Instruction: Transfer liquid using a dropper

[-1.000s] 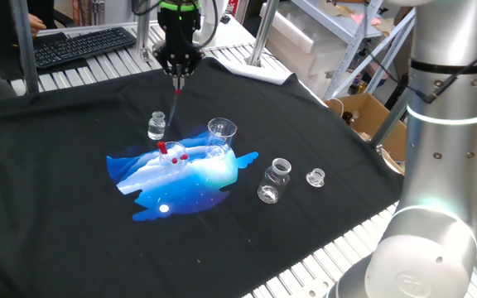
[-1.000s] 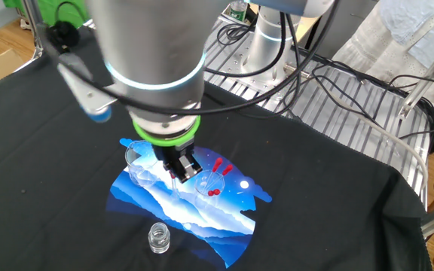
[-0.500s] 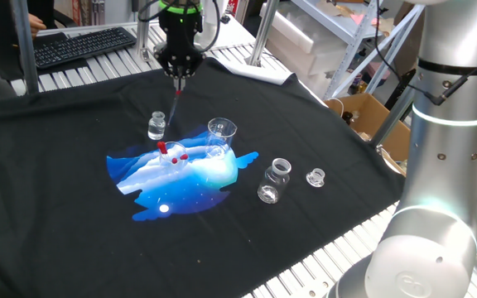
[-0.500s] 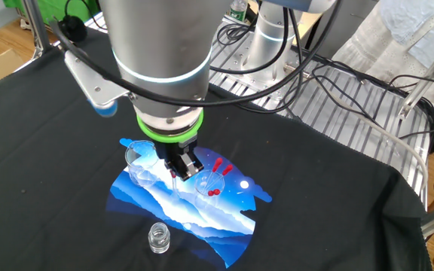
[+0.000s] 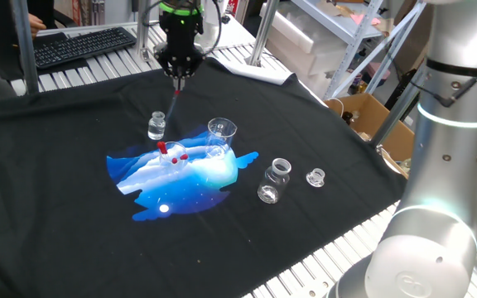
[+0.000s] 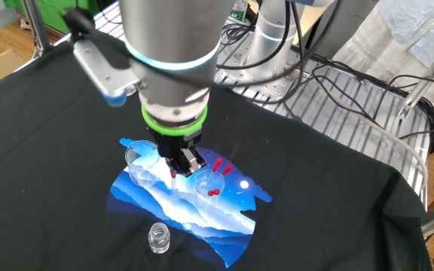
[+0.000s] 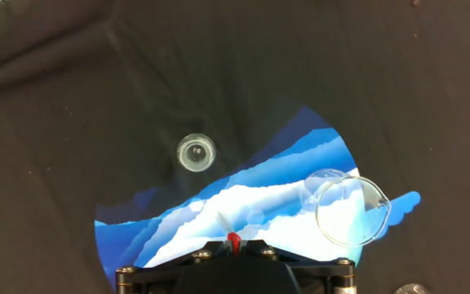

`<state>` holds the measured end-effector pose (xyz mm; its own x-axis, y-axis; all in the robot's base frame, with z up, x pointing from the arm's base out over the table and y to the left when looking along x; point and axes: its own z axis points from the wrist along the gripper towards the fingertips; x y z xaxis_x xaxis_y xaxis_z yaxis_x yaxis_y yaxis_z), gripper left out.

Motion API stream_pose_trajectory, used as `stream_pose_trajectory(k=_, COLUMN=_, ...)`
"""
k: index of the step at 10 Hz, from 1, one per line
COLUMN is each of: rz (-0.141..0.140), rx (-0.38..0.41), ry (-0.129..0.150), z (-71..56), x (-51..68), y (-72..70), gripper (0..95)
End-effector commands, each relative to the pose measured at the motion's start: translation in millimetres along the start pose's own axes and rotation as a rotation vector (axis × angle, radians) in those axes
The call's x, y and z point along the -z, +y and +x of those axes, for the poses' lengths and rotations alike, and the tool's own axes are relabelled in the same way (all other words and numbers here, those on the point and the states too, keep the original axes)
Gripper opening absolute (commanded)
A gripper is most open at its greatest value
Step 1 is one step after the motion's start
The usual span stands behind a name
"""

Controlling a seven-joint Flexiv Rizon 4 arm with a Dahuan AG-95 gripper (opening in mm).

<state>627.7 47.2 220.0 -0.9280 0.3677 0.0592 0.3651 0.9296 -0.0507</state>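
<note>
Black cloth (image 5: 73, 207) with blue print (image 5: 180, 178) as landmark. Gripper (image 5: 177, 77), high beyond the print's far edge, clamps the dropper (image 5: 176, 98) (tip downward); a swing could shed drops. Beaker (image 5: 220, 136) and small vial (image 5: 156, 126) stand near the print's far edge, jar (image 5: 274, 180) off to one side.

One fixed view looked across the counter (image 5: 73, 232) from beside the arm's base, facing the far keyboard (image 5: 81, 45). The other fixed view looked down from the opposite side, closer in. The hand view stared straight down from above. All three shared the blue print (image 5: 180, 178) (image 6: 187, 199) (image 7: 243, 212) and beaker (image 5: 220, 136) (image 6: 136, 159) (image 7: 348, 208).
</note>
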Motion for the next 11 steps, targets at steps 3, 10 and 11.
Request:
stream_pose_trajectory(k=3, rz=0.018, rx=-0.021, ry=-0.006, z=-2.2, x=0.1, y=1.3, gripper=0.0)
stream_pose_trajectory(k=10, rz=0.03, rx=-0.058, ry=0.003, z=-33.4, x=7.5, y=20.3, gripper=0.0)
stream_pose_trajectory(k=11, rz=0.034, rx=-0.063, ry=0.006, z=-39.2, x=6.4, y=25.1, gripper=0.0)
